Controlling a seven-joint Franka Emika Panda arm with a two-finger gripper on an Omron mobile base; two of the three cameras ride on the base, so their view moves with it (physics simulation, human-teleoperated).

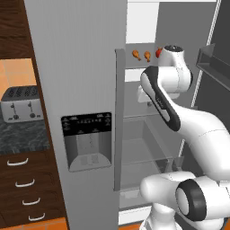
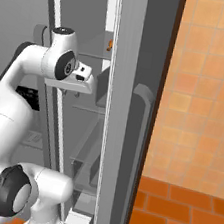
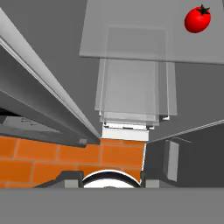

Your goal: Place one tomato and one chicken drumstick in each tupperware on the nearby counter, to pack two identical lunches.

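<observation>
While the gripper is open, two orange chicken drumsticks [image 1: 141, 55] are seen on the open grey fridge's [image 1: 76, 67] upper shelf.

Two orange chicken drumsticks [image 1: 141, 55] lie side by side on an upper fridge shelf [image 1: 139, 63]. A red tomato [image 3: 197, 19] rests just beside them on that shelf.

Open grey fridge [image 1: 85, 67], orange tiled wall [image 2: 203, 86], silver toaster [image 1: 20, 104], dark drawers [image 1: 27, 188]

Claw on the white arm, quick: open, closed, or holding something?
Claw: open; its tips are spread with nothing between them.
</observation>
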